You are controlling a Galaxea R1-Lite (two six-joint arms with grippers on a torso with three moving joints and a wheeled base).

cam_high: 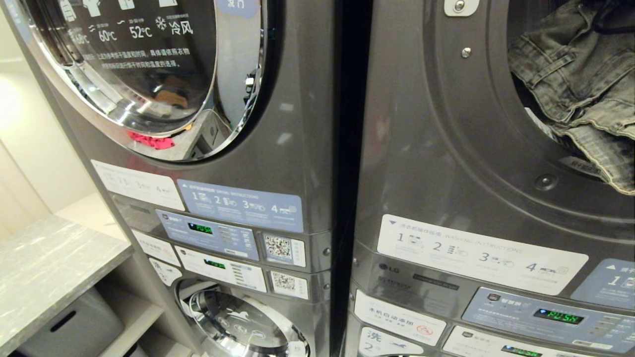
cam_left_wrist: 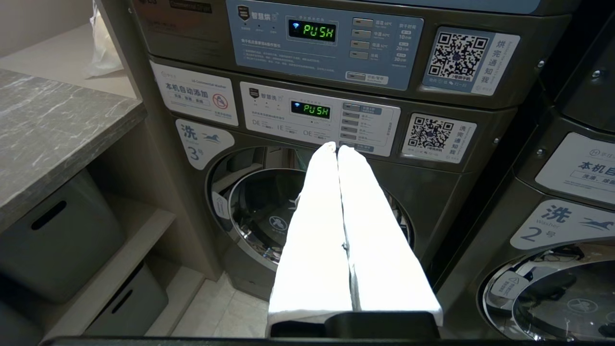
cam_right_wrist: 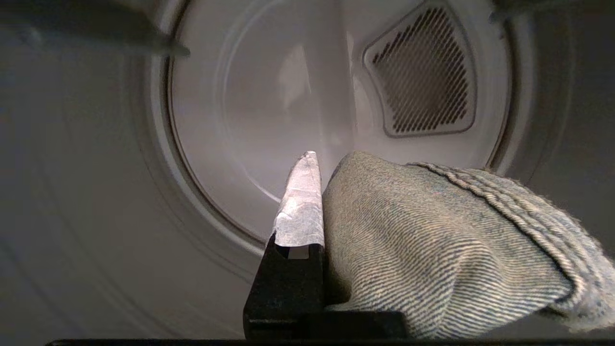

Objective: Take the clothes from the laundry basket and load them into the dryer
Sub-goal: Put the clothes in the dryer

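A pair of faded grey-blue denim jeans hangs crumpled in the round opening of the dryer at the upper right, one hemmed leg spilling down over the rim. Inside, a fold of the denim lies against the right tool, before the pale drum wall and its perforated vent.

Left gripper pressed closed; right gripper clamping fabric.

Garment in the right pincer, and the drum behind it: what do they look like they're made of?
Garment: looks like washed grey-blue denim, with diagonal twill weave and a thick stitched seam. Drum: probably smooth pale metal, judging by its soft sheen and perforated vent; coated plastic can't be ruled out.
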